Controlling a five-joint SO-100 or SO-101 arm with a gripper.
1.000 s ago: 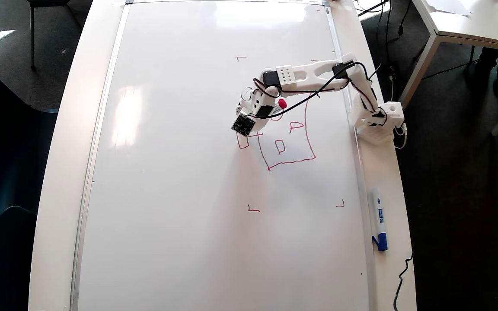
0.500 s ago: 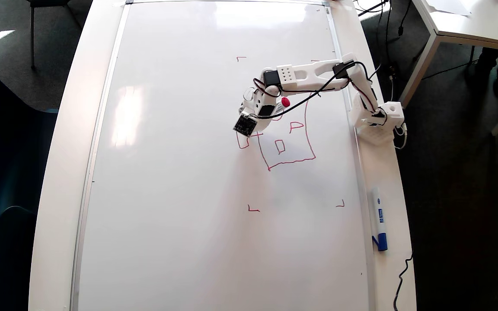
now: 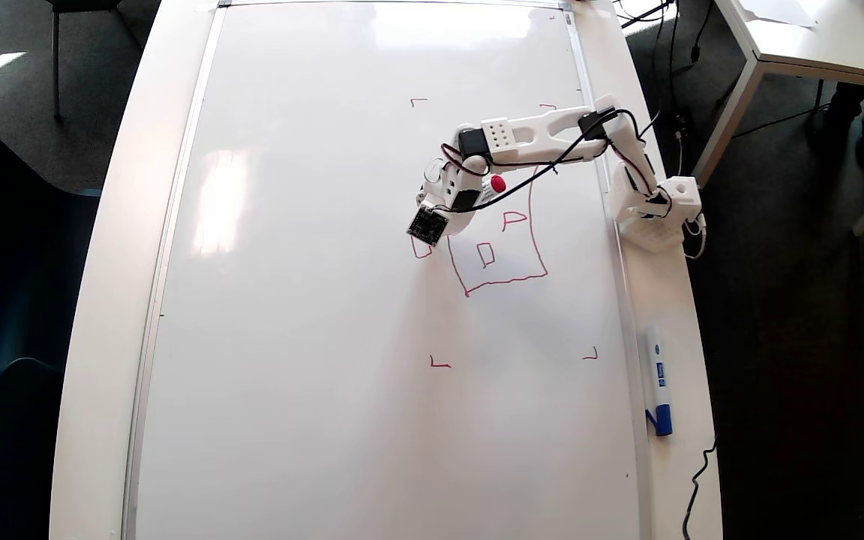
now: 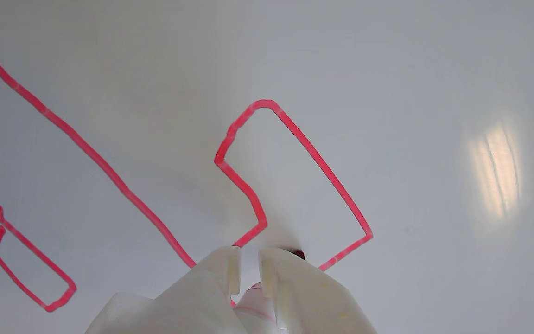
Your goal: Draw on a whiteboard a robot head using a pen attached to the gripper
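Note:
The whiteboard (image 3: 327, 337) covers most of the table. The red robot head (image 3: 507, 281) is drawn right of centre, and two small inner shapes show, including one (image 3: 485, 253). My white gripper (image 3: 438, 216) hangs over the head's left edge and covers part of the drawing. It is shut on the pen (image 3: 496, 184), whose red end points back toward the arm. In the wrist view the gripper (image 4: 249, 260) is at the bottom edge with the pen (image 4: 253, 299) between its fingers (image 4: 223, 271). The red tip (image 4: 298, 254) touches the whiteboard (image 4: 434, 69) at the open bottom of a small box (image 4: 322, 164) beside the head's outline (image 4: 109, 169).
Red corner marks (image 3: 439, 364) frame the drawing area. A white marker with a blue cap (image 3: 658, 394) lies on the table to the right of the board. The arm's base (image 3: 653, 217) and cables stand at the right edge. Another table (image 3: 814, 37) is at the top right.

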